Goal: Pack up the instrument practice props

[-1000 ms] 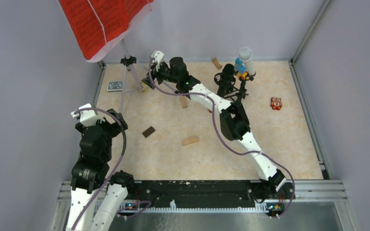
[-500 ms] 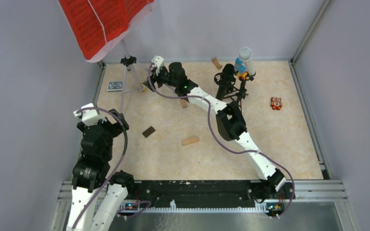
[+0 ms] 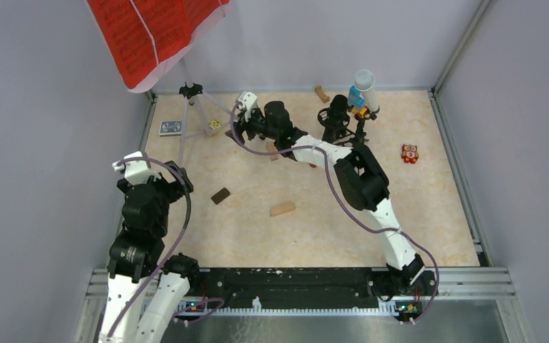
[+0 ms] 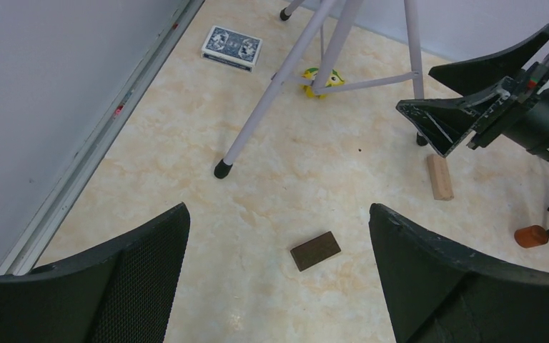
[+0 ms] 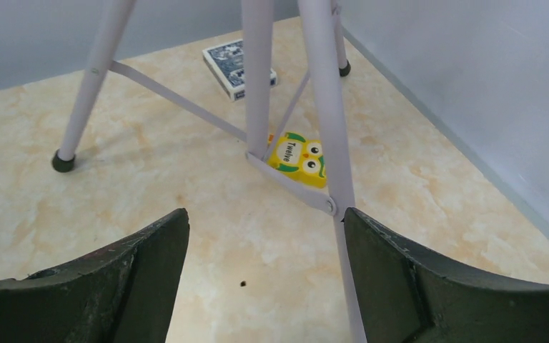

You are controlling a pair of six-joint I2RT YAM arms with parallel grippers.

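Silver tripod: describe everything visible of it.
The silver tripod stands upright on the floor near the far left corner: three pale metal-looking tube legs, black rubber feet, thin flat braces. It carries red sheet-music pages on top. A yellow owl token lies under the braces. One leg runs close beside the open right hand; contact unclear.

Soft, even overhead light makes the tabletop (image 3: 429, 214) bright; the silver tripod (image 5: 257, 86) casts only faint shadows at 9 o'clock. Focus crisp.

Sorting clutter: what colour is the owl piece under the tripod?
Owl: yellow, green trim; right wrist view.
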